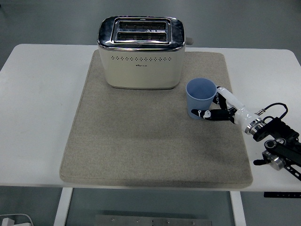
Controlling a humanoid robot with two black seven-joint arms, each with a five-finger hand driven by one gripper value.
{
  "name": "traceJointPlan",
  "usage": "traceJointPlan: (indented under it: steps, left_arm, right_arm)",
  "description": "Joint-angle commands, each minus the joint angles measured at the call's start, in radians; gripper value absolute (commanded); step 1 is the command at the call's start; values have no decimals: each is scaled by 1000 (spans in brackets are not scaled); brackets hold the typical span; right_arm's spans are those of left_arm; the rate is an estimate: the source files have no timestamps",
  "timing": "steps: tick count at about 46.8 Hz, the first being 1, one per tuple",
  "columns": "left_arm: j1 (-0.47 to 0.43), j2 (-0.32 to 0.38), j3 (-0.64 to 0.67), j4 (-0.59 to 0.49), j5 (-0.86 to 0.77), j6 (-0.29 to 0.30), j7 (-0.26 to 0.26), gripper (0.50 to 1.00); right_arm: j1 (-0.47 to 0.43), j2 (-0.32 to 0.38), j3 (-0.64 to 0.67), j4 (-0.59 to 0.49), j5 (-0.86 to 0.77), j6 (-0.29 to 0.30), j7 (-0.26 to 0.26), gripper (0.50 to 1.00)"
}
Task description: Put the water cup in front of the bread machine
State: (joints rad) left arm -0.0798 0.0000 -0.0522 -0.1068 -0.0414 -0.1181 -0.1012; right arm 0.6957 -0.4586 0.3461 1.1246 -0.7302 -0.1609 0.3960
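A light blue water cup (200, 97) stands upright on the beige mat (141, 141), to the right of and just in front of the cream and chrome bread machine (141, 54). My right hand (214, 106) comes in from the lower right and is wrapped around the cup's right side. The thumb lies across its lower front and the fingers (222, 94) curl behind it. The left arm is not in view.
The mat covers the middle of the white table (37, 94). The bread machine stands at the mat's far edge, its lever (189, 41) pointing right. My right forearm and its cable (275, 141) lie over the table's right front part.
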Motion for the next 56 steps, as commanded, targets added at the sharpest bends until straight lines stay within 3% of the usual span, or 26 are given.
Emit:
traceJointPlan:
  steps: [1, 21, 38, 52, 56]
  left_arm:
    - [0, 0, 0, -1, 0, 0, 0, 1000]
    - [0, 0, 0, -1, 0, 0, 0, 1000]
    - [0, 0, 0, -1, 0, 0, 0, 1000]
    - [0, 0, 0, -1, 0, 0, 0, 1000]
    - [0, 0, 0, -1, 0, 0, 0, 1000]
  right_arm:
    - [2, 0, 1, 1, 2, -8, -5, 500]
    - [22, 8, 1, 69, 3, -28, -6, 500]
    - [62, 156, -16, 58, 2, -58, -28, 500]
    - [110, 333, -65, -78, -5, -69, -26, 500]
    - [114, 374, -68, -123, -11, -68, -26, 527]
